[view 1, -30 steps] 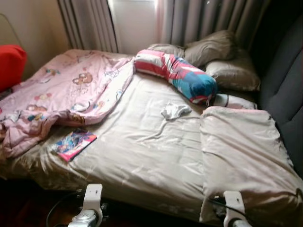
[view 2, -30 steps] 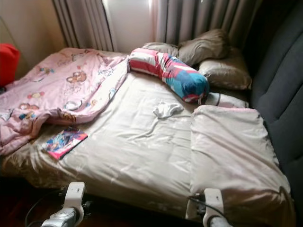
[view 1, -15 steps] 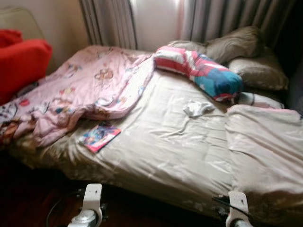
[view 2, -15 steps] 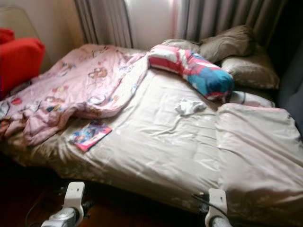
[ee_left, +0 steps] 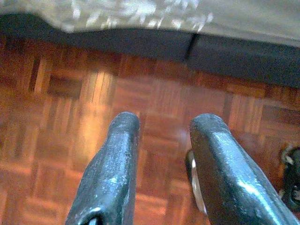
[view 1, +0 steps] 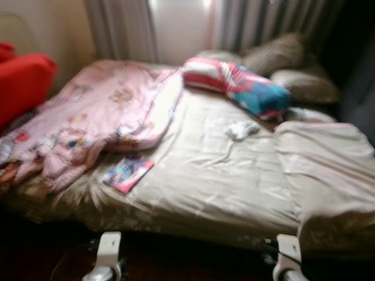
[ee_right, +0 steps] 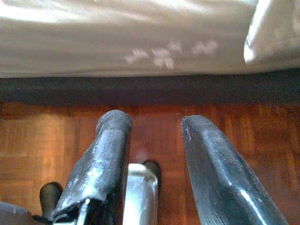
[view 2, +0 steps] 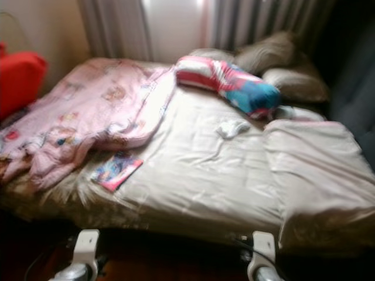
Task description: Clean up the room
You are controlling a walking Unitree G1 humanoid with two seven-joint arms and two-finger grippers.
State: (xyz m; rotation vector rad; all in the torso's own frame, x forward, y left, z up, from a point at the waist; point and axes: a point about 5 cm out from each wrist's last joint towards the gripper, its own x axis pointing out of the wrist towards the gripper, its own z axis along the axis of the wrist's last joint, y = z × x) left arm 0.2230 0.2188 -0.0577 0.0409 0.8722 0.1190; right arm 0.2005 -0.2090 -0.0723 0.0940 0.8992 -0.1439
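A beige-sheeted bed (view 1: 211,187) is in front of me, in a blurred view. A pink cartoon-print blanket (view 1: 94,117) lies crumpled over its left half. By the blanket's near edge lies a colourful book (view 1: 128,172). A small white cloth (view 1: 241,129) sits mid-bed, below a red, white and blue bolster (view 1: 237,86). A folded beige duvet (view 1: 325,167) covers the right side. My left gripper (ee_left: 164,124) and right gripper (ee_right: 157,124) hang low over the parquet floor by the bed's edge, both open and holding nothing.
Brown pillows (view 1: 287,61) lie at the head of the bed under grey curtains (view 1: 117,29). A red seat (view 1: 20,82) stands at the left. A dark headboard (view 2: 351,76) is on the right. My arms' wrists (view 1: 108,257) show at the bottom edge.
The whole picture has shifted and blurred, so the camera has moved. Nothing on the bed has moved, and both arms hang as before.
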